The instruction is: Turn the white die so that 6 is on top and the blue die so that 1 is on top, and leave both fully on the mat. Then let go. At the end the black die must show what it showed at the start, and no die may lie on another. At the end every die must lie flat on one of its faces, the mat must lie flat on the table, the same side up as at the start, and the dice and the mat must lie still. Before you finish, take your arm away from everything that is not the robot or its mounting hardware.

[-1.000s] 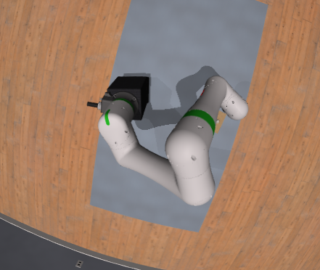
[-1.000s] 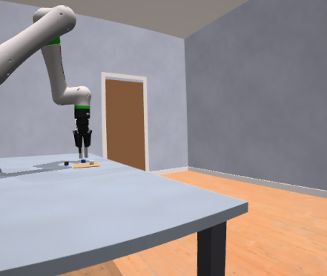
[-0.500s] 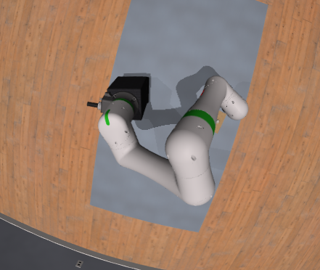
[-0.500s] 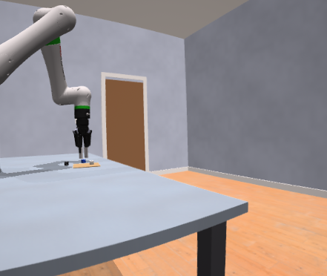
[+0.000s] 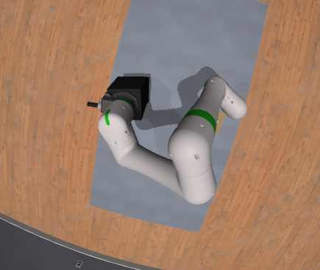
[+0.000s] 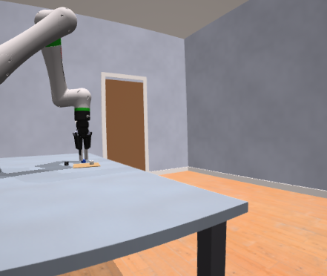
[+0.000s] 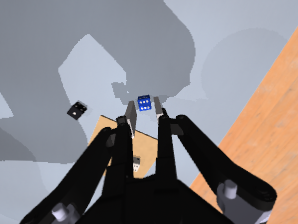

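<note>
The blue die lies between my fingertips, at or just past the far edge of the tan mat; its upper face shows several white pips. My gripper points straight down over it, with the fingers set narrow. A small gap shows on each side of the die, so the fingers are not gripping it. The white die sits on the mat, mostly hidden behind my left finger. The black die lies on the grey table, left of the mat. In the side view my gripper is low over the mat, beside the blue die, white die and black die.
From above, the arm covers the dice and only a corner of the mat shows, near the table's right edge. The black robot base stands at the table's left side. The wooden floor lies close to the mat's right side.
</note>
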### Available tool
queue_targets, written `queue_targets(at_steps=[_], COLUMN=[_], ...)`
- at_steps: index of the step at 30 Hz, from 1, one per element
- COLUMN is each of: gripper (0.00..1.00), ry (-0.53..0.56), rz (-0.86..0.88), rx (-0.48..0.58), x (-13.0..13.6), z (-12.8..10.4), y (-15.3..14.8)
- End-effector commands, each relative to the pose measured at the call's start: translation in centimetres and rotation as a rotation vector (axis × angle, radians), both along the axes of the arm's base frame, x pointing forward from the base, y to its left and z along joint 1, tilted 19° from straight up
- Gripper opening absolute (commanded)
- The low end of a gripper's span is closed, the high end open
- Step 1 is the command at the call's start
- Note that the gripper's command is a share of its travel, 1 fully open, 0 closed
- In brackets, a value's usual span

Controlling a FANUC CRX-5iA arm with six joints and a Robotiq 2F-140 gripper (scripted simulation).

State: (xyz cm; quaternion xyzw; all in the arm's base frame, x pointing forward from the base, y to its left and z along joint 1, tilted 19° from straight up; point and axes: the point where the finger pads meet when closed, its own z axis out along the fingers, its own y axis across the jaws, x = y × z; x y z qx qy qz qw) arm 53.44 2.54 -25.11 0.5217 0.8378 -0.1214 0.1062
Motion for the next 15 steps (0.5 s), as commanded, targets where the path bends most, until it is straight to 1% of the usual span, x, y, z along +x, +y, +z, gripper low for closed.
queue_targets(at_steps=[1, 7, 15], gripper=[0.21, 0.21, 0.21], ry=[-0.001, -0.001, -0.001], rz=[0.000, 0.000, 0.000], rx=[0.000, 0.000, 0.000], x=[0.04, 0.08, 0.08], z=[-0.37, -0.96, -1.09], y=[-0.12, -0.31, -0.35])
